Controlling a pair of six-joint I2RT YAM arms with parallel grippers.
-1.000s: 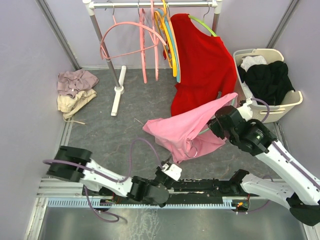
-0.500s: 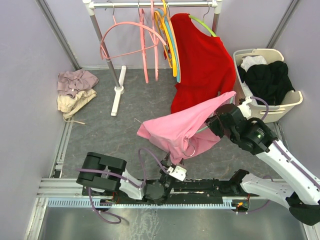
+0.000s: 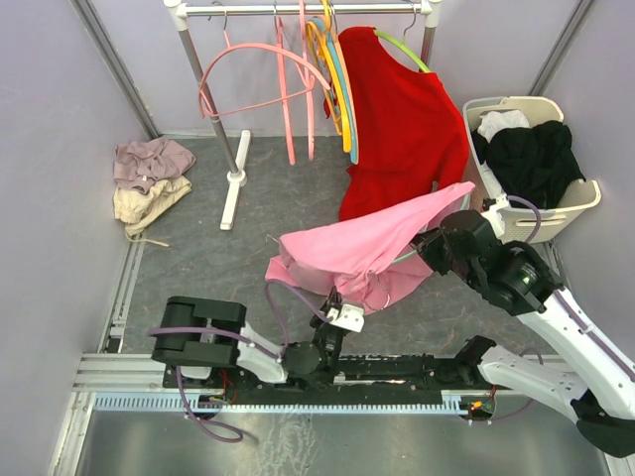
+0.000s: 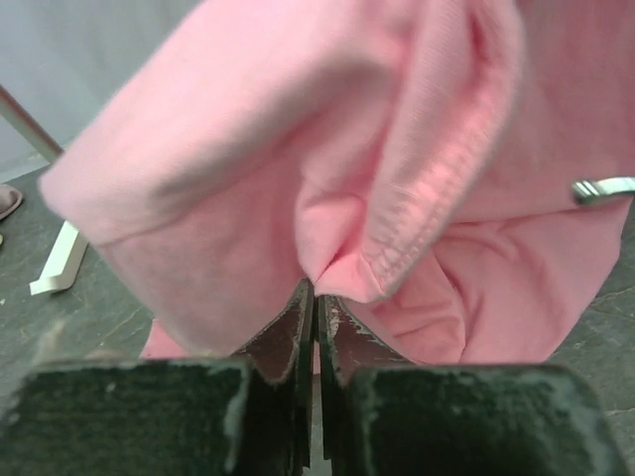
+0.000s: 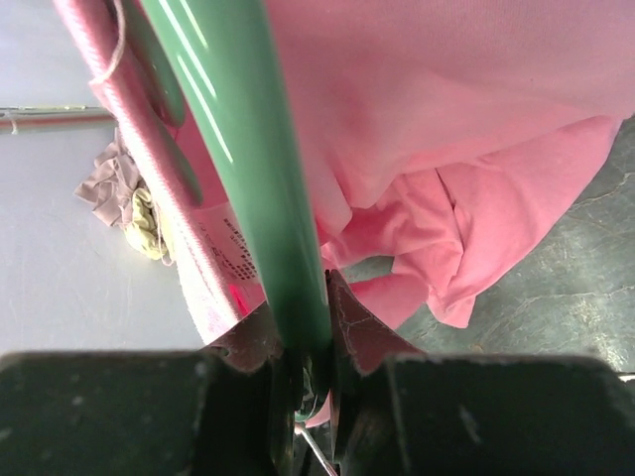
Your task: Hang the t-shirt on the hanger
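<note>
The pink t-shirt (image 3: pixel 357 248) hangs draped over the pale green hanger (image 5: pixel 248 129), above the floor at centre right. My right gripper (image 3: pixel 429 246) is shut on the hanger's bar, its jaws (image 5: pixel 303 327) tight on the green plastic. Most of the hanger is hidden under the cloth in the top view; its metal hook (image 4: pixel 600 188) pokes out below. My left gripper (image 3: pixel 332 300) reaches up from under the shirt's lower edge. Its jaws (image 4: pixel 316 293) are pressed together with a fold of the t-shirt (image 4: pixel 248 149) pinched at their tips.
A clothes rail (image 3: pixel 298 8) at the back carries pink hangers (image 3: pixel 258 69) and a red shirt (image 3: pixel 402 119) on a lime hanger. Its white foot (image 3: pixel 233 193) stands on the floor. A beige basket (image 3: pixel 585 198) of clothes is at right; a clothes pile (image 3: pixel 149 178) lies left.
My left arm swung in under the shirt; its jaws opened wider, then closed on the hem fold. The shirt's left end has shifted a little left and up. The right arm barely moved.
</note>
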